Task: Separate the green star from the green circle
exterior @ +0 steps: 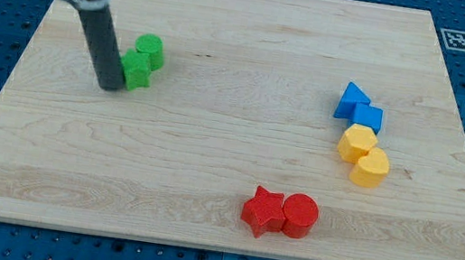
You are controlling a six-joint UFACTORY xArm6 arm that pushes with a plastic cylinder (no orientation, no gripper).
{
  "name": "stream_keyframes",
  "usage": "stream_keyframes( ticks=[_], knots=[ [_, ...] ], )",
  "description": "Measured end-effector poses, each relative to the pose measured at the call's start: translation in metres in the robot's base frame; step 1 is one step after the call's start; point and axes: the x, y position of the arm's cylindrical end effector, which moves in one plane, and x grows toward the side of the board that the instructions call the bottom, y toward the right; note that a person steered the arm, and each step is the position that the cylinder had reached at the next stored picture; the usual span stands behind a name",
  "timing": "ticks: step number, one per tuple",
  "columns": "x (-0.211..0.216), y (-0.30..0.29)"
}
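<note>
Camera view: my tip [112,87] touches green star's [137,71] left side, star pressed vs green circle [149,49] behind it, upper-left of wooden worktop [226,175]; no jaws, plain rod tool.

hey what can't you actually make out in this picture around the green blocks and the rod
- Camera view: my tip sits at the left side of the green star; the rod hides the star's left edge, so contact is unclear.
- Green star and green circle overlap in view; any gap between them cannot be told.
- The arm above the rod is cut off by the view's top.
</note>
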Motion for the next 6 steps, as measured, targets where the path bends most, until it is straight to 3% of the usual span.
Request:
stream_keyframes(
  ticks=[1,2,3,4,5,6],
  knots=[
    [0.007,-0.013],
    [-0.004,-0.086],
    [-0.051,-0.109],
    [-0.078,-0.092],
    [-0.069,-0.04],
    [-0.023,0.017]
  ],
)
